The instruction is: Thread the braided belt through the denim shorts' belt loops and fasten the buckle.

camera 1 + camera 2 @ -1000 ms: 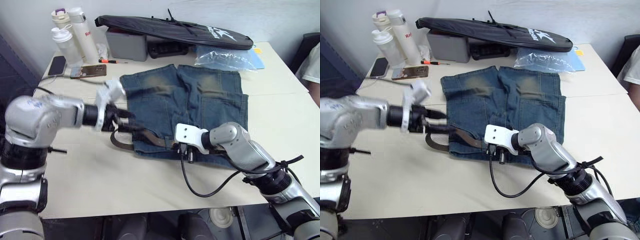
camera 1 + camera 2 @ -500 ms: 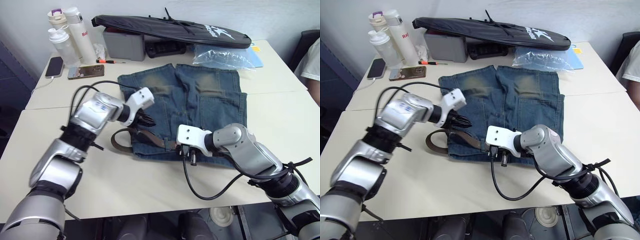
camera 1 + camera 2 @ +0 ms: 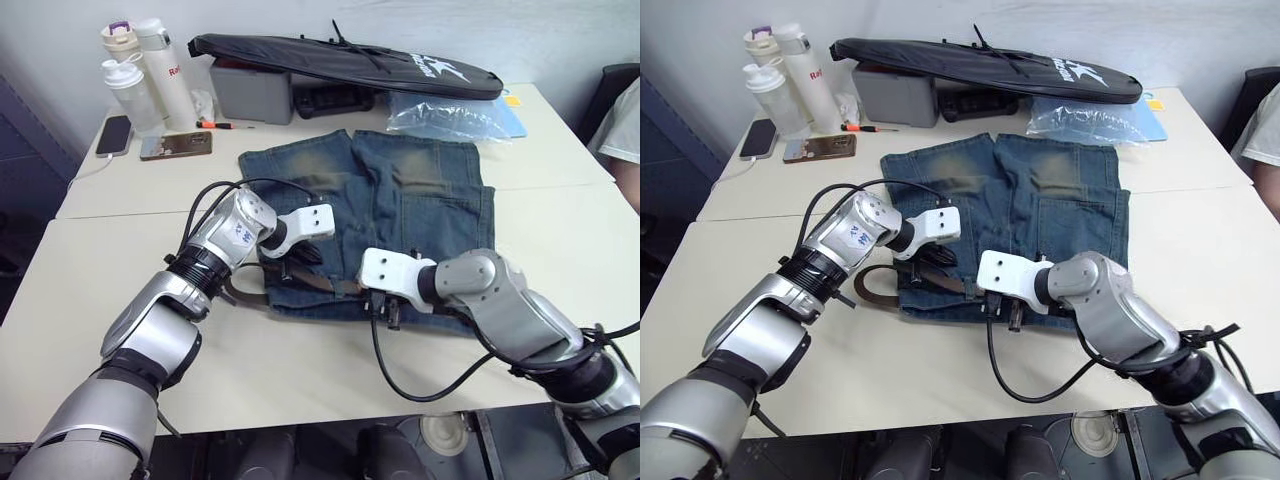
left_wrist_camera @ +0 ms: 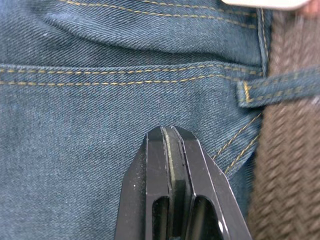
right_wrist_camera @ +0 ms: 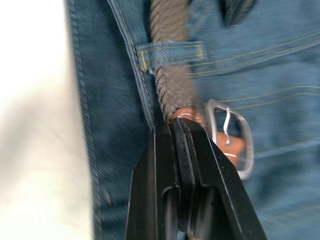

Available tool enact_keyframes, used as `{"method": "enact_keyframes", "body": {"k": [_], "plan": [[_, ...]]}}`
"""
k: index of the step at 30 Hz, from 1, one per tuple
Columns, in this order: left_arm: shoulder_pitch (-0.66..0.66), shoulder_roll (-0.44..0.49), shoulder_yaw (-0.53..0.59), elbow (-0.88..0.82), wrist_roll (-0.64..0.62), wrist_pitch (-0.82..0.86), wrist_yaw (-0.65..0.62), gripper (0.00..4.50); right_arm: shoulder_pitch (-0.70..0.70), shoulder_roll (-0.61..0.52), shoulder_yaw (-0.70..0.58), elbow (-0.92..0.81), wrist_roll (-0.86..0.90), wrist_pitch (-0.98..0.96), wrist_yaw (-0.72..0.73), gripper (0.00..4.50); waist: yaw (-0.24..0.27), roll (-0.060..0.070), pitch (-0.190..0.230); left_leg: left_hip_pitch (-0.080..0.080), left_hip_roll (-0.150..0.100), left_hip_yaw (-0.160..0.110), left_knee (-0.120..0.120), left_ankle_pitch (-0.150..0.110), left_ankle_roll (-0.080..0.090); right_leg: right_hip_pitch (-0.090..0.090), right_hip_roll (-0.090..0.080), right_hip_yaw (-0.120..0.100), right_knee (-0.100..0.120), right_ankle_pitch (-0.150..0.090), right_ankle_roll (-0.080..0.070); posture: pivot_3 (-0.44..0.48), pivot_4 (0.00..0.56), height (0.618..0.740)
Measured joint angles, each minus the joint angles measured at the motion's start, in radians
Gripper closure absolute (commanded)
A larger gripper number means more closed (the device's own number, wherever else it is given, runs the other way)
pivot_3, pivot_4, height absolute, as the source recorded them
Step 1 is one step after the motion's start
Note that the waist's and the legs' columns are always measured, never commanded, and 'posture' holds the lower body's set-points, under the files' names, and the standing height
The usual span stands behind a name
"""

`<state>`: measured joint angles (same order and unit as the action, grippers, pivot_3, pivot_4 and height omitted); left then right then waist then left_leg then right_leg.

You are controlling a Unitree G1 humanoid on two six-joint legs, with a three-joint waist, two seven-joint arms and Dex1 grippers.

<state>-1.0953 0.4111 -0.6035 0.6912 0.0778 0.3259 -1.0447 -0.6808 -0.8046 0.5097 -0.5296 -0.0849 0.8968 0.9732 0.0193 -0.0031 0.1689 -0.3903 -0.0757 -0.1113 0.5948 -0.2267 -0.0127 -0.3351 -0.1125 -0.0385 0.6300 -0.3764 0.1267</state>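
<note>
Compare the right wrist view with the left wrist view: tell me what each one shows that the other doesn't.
Right wrist view alone: the silver buckle, the belt's reddish leather end, pale tabletop, and the right gripper shut at that belt end. Left wrist view alone: the left gripper close up, shut, empty, over plain denim. Both: the denim shorts, the braided belt and a belt loop that the belt passes under.

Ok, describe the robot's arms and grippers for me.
Both arms are silver-grey metal with black joint rings and loose black cables. Each wrist carries a white block. The left gripper and right gripper each have two black fingers. The left forearm bears small blue markings.
</note>
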Motion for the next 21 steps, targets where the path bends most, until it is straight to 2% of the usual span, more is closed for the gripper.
{"method": "enact_keyframes", "body": {"k": [3, 6, 11, 15, 18, 21], "plan": [[-0.010, -0.021, 0.012, 0.043, 0.018, -0.023, -0.010, 4.43, -0.089, -0.056, -0.016, -0.025, -0.023, -0.096, 0.025, 4.50, 0.001, 0.002, -0.002, 0.002, 0.000, 0.000, 0.000, 0.000, 0.001, 0.002, 0.000, 0.000, 0.000, 0.000, 0.000, 0.000, 0.150, 0.740], [-0.017, -0.047, 0.029, 0.078, 0.039, -0.047, -0.014, 4.43, -0.119, -0.108, -0.040, -0.022, -0.036, -0.210, 0.060, 4.50, 0.006, 0.002, -0.002, 0.004, -0.001, 0.000, 0.001, -0.001, 0.002, 0.007, 0.000, -0.002, -0.003, 0.000, 0.001, 0.000, 0.150, 0.740], [-0.016, -0.059, 0.054, 0.106, 0.051, -0.066, -0.021, 4.43, -0.102, -0.177, -0.091, 0.010, -0.037, -0.313, 0.112, 4.50, 0.006, 0.002, -0.003, 0.004, -0.001, -0.001, 0.003, -0.002, 0.003, 0.009, -0.001, -0.001, -0.004, 0.001, 0.003, 0.000, 0.150, 0.740], [-0.009, -0.061, 0.069, 0.107, 0.060, -0.069, -0.026, 4.43, -0.038, -0.162, -0.162, 0.022, 0.031, -0.269, 0.135, 4.50, 0.006, 0.001, -0.003, 0.005, -0.001, -0.001, 0.003, -0.002, 0.003, 0.010, -0.001, -0.002, -0.004, 0.001, 0.003, 0.000, 0.150, 0.740], [-0.002, -0.061, 0.082, 0.102, 0.066, -0.069, -0.031, 4.50, 0.036, -0.103, -0.168, 0.014, 0.091, -0.201, 0.132, 3.53, 0.004, 0.001, -0.003, 0.005, -0.001, -0.001, 0.003, -0.002, 0.003, 0.010, -0.001, -0.002, -0.003, 0.001, 0.003, 0.000, 0.150, 0.740], [0.006, -0.060, 0.093, 0.094, 0.069, -0.066, -0.038, 4.50, 0.067, -0.080, -0.149, 0.000, 0.096, -0.195, 0.114, 2.23, 0.004, 0.002, -0.003, 0.005, -0.001, -0.001, 0.003, -0.002, 0.003, 0.010, -0.001, -0.002, -0.003, 0.001, 0.003, 0.000, 0.150, 0.740]]}}
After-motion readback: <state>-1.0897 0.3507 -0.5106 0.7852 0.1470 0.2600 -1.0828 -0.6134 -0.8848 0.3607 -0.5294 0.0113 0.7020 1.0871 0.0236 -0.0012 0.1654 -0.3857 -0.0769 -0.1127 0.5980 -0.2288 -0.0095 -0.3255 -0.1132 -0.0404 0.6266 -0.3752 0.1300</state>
